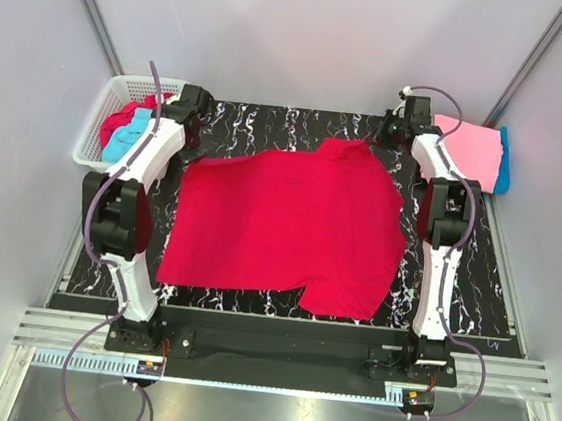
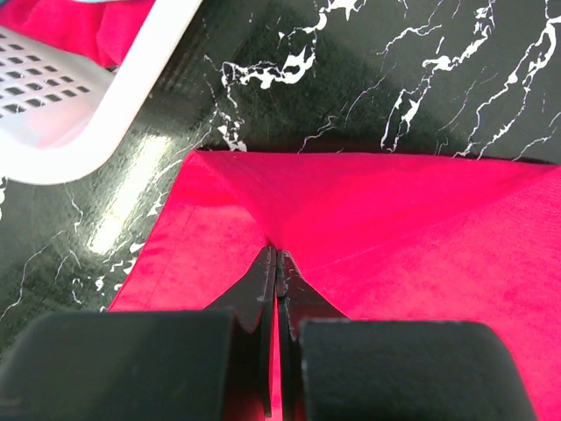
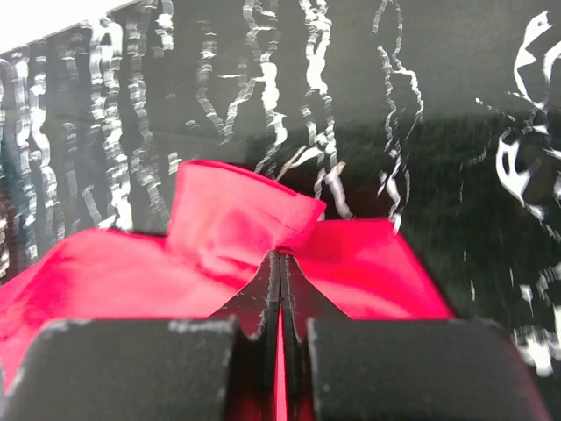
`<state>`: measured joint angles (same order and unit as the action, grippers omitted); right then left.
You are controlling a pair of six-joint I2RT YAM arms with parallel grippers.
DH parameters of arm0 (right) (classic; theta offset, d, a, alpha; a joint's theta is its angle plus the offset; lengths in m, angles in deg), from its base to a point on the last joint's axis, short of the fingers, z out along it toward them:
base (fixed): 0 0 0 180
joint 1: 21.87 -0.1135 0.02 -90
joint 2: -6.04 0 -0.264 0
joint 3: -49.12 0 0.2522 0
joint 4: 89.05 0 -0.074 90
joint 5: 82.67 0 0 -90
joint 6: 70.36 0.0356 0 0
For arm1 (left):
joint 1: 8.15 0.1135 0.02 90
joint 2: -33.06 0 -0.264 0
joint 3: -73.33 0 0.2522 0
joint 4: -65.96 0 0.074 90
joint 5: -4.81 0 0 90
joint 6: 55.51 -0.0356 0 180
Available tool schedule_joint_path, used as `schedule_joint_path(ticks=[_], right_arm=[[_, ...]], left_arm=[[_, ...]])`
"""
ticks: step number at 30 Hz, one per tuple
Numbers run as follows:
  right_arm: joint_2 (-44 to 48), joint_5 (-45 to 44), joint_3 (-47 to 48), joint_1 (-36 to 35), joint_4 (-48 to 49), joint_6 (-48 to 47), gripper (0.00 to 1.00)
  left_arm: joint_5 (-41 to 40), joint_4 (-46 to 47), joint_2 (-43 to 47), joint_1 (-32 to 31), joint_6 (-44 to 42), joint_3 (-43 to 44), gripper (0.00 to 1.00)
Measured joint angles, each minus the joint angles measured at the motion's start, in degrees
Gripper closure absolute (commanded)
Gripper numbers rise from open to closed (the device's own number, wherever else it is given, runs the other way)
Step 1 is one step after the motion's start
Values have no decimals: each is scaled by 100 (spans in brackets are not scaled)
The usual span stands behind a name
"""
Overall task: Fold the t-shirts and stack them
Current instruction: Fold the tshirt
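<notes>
A crimson red t-shirt [image 1: 285,221] lies spread flat on the black marbled table [image 1: 475,281]. My left gripper [image 2: 277,256] is shut on the cloth near the shirt's far left corner [image 2: 351,210], next to the basket. My right gripper [image 3: 281,256] is shut on a bunched fold of the same red shirt [image 3: 237,219] at its far right edge. From above, the left gripper [image 1: 192,141] and the right gripper [image 1: 384,139] both sit at the far side of the table. A folded pink t-shirt [image 1: 468,150] rests on a turquoise blue one [image 1: 506,159] at the far right.
A white lattice basket [image 1: 98,116] stands at the far left holding a red and a turquoise shirt [image 1: 126,139]; its rim [image 2: 105,114] is close to my left gripper. Grey walls close in the table on three sides.
</notes>
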<state>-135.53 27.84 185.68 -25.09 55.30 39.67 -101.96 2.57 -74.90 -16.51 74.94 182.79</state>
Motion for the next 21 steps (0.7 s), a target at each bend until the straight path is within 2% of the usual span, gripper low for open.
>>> schedule_joint_path(ticks=[11, 21], right_arm=[[1891, -96, -1812, -17, -52, -94, 100], [3797, -363, -4306, -192, -337, -57, 100]], left_arm=[[-39, 20, 774, -9, 92, -734, 100], [-232, 7, 1609, -15, 588, -1919, 100]])
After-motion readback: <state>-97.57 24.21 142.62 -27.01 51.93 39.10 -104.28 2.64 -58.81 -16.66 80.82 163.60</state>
